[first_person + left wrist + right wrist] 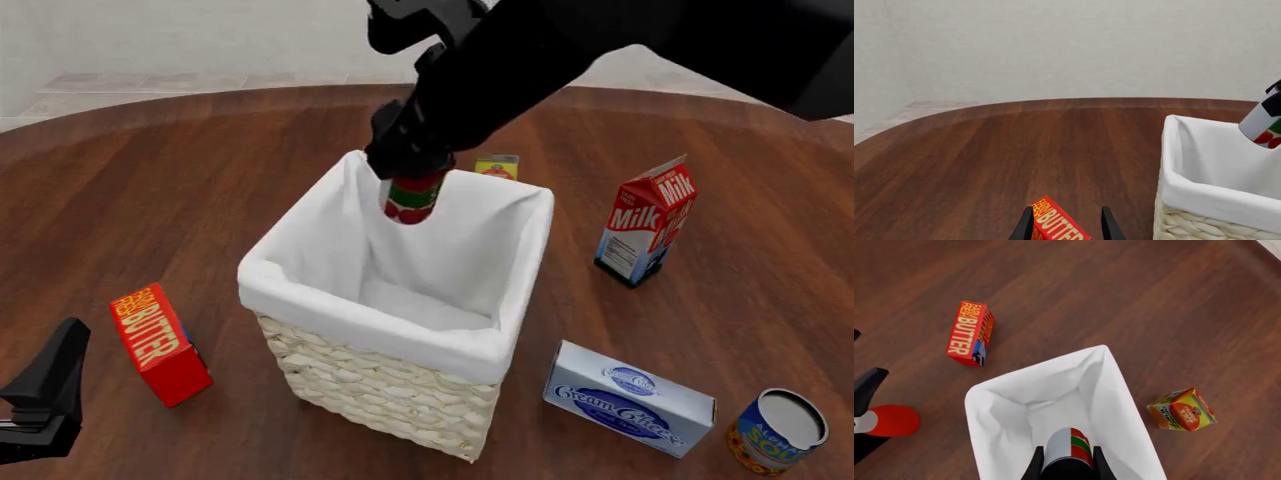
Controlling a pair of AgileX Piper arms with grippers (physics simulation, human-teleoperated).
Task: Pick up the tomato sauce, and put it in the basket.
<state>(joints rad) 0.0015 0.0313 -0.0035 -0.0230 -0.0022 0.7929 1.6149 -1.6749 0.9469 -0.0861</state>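
1. Over the far side of the large pale woven wicker basket with white cloth liner, the right gripper clamps the small red-and-green-labelled tomato sauce can, held above the liner.
2. Left of the basket stands the red butter box.
3. Near it, the left gripper is spread, holding nothing.

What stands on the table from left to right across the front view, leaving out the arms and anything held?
Butter box → basket → cream cheese box → milk carton → soup can. The small box behind the basket is left out, since it overlaps the basket's span.
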